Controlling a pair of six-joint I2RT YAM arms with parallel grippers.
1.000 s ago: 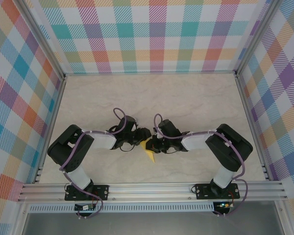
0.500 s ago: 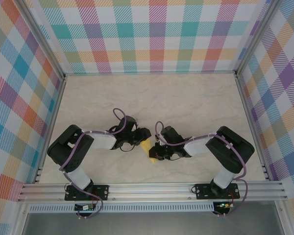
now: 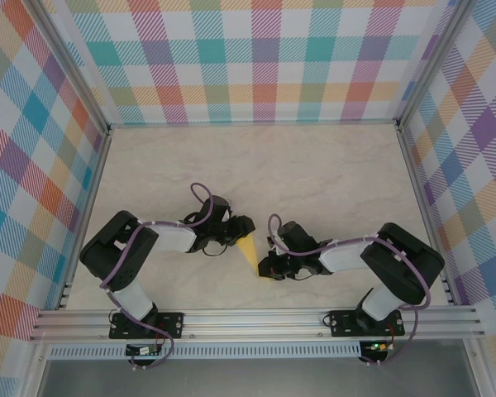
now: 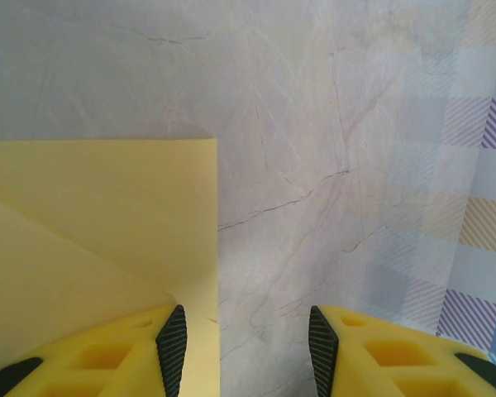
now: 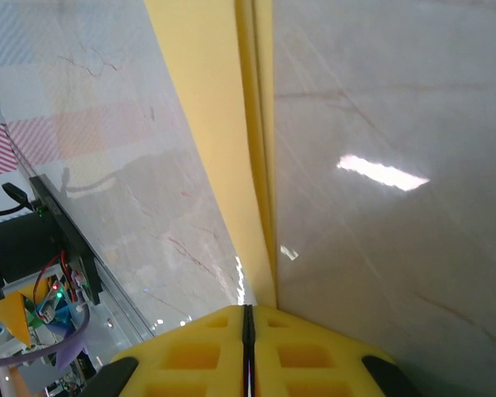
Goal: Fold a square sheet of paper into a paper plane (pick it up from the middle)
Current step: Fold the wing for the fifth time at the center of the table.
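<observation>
Marbled beige counter (image 3: 314, 165), plaid walls (image 3: 256, 58) on 3 sides.

**Top view:**
- Left fingers (image 3: 243, 226) sit just beside the far end of the yellow paper (image 3: 250, 251). Gap betw them can't be read from up here.
- Right fingers (image 3: 267, 266) are at the paper's near end, touching it. Too small here to judge the gap.
- Paper is a narrow yellow wedge lying betw the 2 arms, approx centre of the counter's near half. Wide end is toward the left fingers, and it tapers toward the right fingers.

**Left wrist:**
- Fingers (image 4: 172, 351) are spread apart, w/ nothing gripped betw the pads.
- One pad is over the paper's edge, the other over bare counter (image 4: 331, 124).
- Can't tell whether the pad actually contacts the paper (image 4: 99, 215).
- Paper lies flat on the counter, w/ a square corner and a clean straight edge visible.
- A diagonal fold line crosses it, w/ a 2nd layer lying on top on the near side.

**Right wrist:**
- Fingers (image 5: 198, 356) are pressed together, seam fully closed, no gap.
- Paper's (image 5: 215, 124) narrow end runs straight into the tips, which just press on it.
- From the tips it stretches away as a long strip, widening w/ distance.
- Stacked layer edges show as parallel lines along one side.
- The strip lies low against the counter (image 5: 397, 99).
</observation>
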